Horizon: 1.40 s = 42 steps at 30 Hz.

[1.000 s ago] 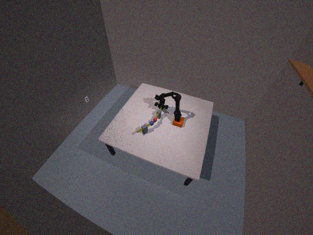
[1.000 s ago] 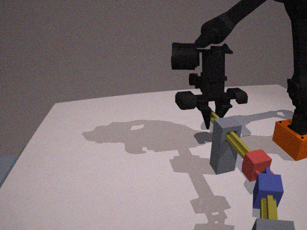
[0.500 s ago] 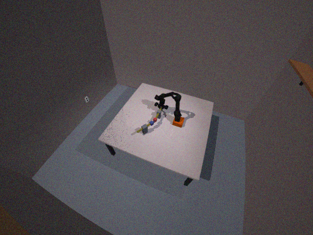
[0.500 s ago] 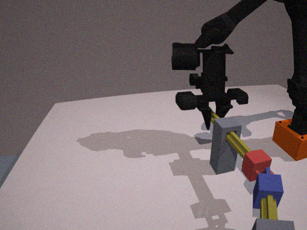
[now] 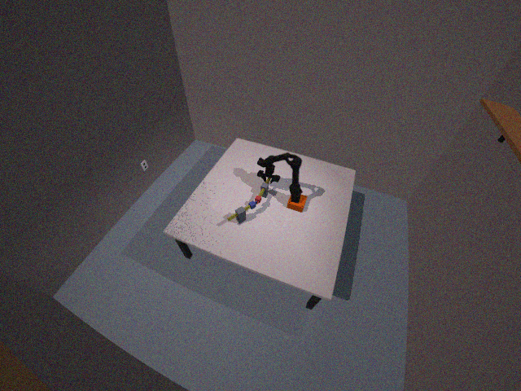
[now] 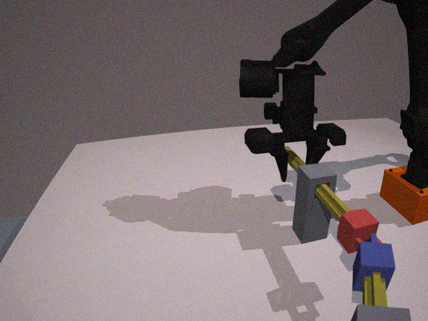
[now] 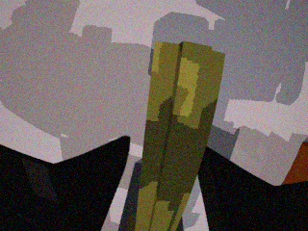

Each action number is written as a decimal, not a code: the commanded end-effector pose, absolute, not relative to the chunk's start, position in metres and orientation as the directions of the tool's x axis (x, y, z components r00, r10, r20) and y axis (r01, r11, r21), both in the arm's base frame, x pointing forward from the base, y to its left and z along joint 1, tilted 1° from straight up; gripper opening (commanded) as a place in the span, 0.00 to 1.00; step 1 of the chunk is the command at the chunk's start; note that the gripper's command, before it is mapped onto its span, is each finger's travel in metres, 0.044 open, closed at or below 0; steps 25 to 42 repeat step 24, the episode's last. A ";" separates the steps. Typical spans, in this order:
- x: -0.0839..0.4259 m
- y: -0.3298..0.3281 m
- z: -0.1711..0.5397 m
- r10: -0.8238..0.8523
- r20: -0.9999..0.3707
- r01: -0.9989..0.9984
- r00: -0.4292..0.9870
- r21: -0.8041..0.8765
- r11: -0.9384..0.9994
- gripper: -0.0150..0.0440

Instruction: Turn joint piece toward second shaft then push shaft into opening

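Observation:
My gripper (image 5: 268,179) (image 6: 296,166) (image 7: 165,146) is open, with one finger on either side of the second shaft's rear end; the wrist view shows gaps between fingers and shaft. The yellow second shaft (image 5: 262,193) (image 6: 332,202) (image 7: 194,82) passes through the grey second block (image 5: 264,186) (image 6: 312,207) and reaches the red joint piece (image 5: 257,199) (image 6: 359,224). Its front end is hidden at that piece. The red piece is hinged to the blue part (image 5: 252,204) (image 6: 374,257) on the first shaft (image 5: 230,217) (image 6: 374,291), which is held in the first block (image 5: 240,215) (image 6: 383,313).
The orange arm base (image 5: 296,204) (image 6: 397,193) stands on the white table (image 5: 294,252) (image 6: 172,269), to the right of the shafts. Grey shadows of the arm lie across the table top. The second block stands close beside the fingers, on the joint side.

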<state>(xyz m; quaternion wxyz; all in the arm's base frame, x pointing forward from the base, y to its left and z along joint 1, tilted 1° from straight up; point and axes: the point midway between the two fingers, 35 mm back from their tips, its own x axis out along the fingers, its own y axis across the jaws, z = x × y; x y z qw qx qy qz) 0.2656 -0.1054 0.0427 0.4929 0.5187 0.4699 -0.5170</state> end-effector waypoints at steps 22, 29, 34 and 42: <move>0.265 -0.105 0.063 -0.021 -0.999 0.997 0.025 0.026 -0.071 1.00; 0.265 -0.105 0.072 -0.020 -0.999 0.997 0.025 0.027 -0.072 1.00; 0.265 -0.105 0.072 -0.020 -0.999 0.997 0.025 0.027 -0.072 1.00; 0.265 -0.105 0.072 -0.020 -0.999 0.997 0.025 0.027 -0.072 1.00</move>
